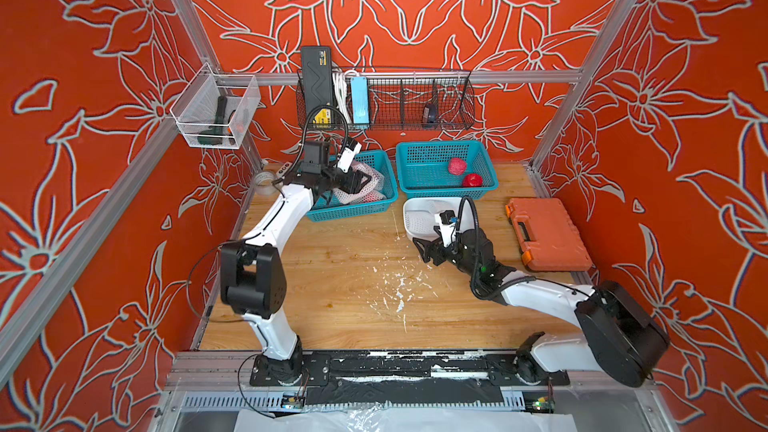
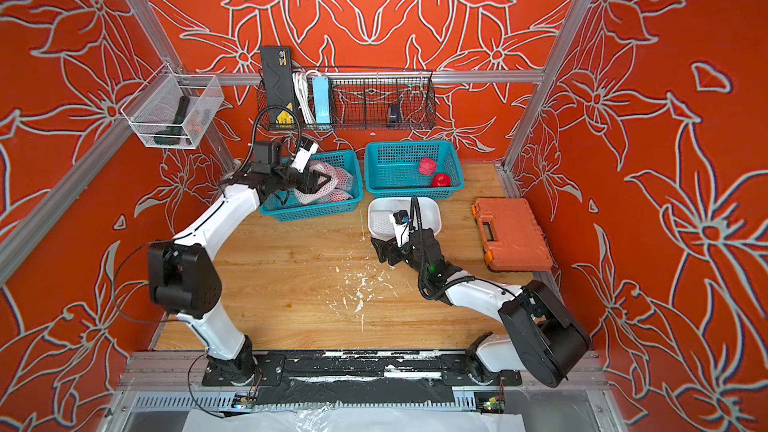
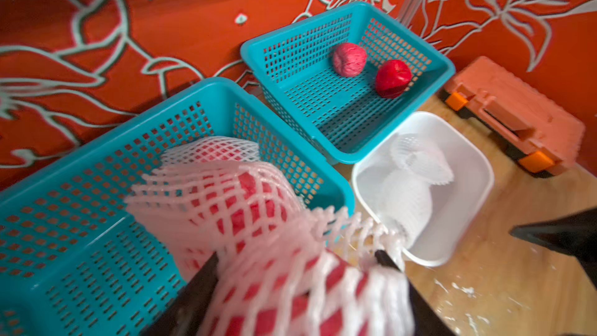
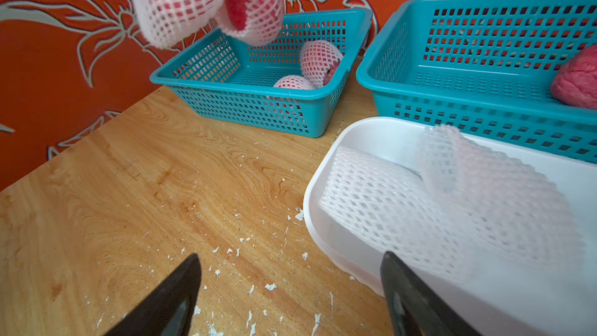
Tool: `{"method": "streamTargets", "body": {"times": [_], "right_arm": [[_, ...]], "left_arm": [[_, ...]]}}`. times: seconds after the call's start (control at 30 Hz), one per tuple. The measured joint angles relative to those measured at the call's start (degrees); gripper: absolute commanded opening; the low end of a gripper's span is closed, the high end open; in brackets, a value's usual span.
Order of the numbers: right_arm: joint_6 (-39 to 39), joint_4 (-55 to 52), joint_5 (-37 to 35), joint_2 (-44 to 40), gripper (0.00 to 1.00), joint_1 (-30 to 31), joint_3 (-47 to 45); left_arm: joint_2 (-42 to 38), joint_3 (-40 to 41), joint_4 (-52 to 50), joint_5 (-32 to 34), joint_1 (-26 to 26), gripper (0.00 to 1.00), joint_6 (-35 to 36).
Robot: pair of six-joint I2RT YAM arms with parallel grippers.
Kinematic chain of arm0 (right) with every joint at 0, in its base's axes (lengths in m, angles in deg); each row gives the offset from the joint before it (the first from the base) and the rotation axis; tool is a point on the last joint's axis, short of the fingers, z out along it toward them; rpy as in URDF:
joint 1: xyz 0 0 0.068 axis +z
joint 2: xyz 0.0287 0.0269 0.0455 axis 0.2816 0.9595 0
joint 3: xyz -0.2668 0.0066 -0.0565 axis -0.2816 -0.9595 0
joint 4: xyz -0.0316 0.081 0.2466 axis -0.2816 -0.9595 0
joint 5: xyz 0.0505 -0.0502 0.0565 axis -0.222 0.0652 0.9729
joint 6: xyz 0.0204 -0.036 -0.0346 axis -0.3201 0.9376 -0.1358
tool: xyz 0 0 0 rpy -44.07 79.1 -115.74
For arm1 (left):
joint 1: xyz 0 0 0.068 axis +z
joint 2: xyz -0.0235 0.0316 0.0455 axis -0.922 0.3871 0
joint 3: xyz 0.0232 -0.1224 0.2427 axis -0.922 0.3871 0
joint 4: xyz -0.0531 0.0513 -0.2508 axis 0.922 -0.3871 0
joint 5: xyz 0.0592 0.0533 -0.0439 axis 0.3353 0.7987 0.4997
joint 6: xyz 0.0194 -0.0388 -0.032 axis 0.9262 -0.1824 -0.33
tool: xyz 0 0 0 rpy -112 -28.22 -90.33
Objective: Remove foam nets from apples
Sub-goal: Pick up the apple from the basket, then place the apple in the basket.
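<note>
We hold a netted apple [image 3: 284, 298] in our left gripper [image 3: 297, 258] above the basket behind and to the left of the white tray [image 4: 381, 127], where two foam nets [image 4: 403, 208] lie, while our right gripper [image 4: 290, 255] hangs wide open, empty, beside it.

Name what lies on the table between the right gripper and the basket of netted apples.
Only bare wooden table with white flecks separates right gripper from basket, per the right wrist view.
</note>
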Motion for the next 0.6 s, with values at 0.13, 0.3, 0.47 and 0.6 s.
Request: {"method": "streamTargets", "body": {"times": [0.13, 0.3, 0.47, 0.6], "right_arm": [[0.00, -0.22, -0.39, -0.61, 0.87, 0.00, -0.07], [0.02, -0.35, -0.63, -1.68, 0.87, 0.00, -0.13], [0.11, -0.46, -0.96, -1.73, 0.88, 0.00, -0.13], [0.31, -0.48, -1.44, -1.73, 0.88, 0.00, -0.13]], "left_arm": [[-3.06, 8.39, 9.38, 1.44, -0.07, 0.58, -2.75], [4.15, 4.33, 11.72, 3.82, 0.28, 0.59, -2.95], [9.73, -1.86, 11.72, 4.90, 0.70, 0.64, -1.46], [12.59, -5.81, 11.43, 5.11, 0.85, 0.66, 0.07]]}}
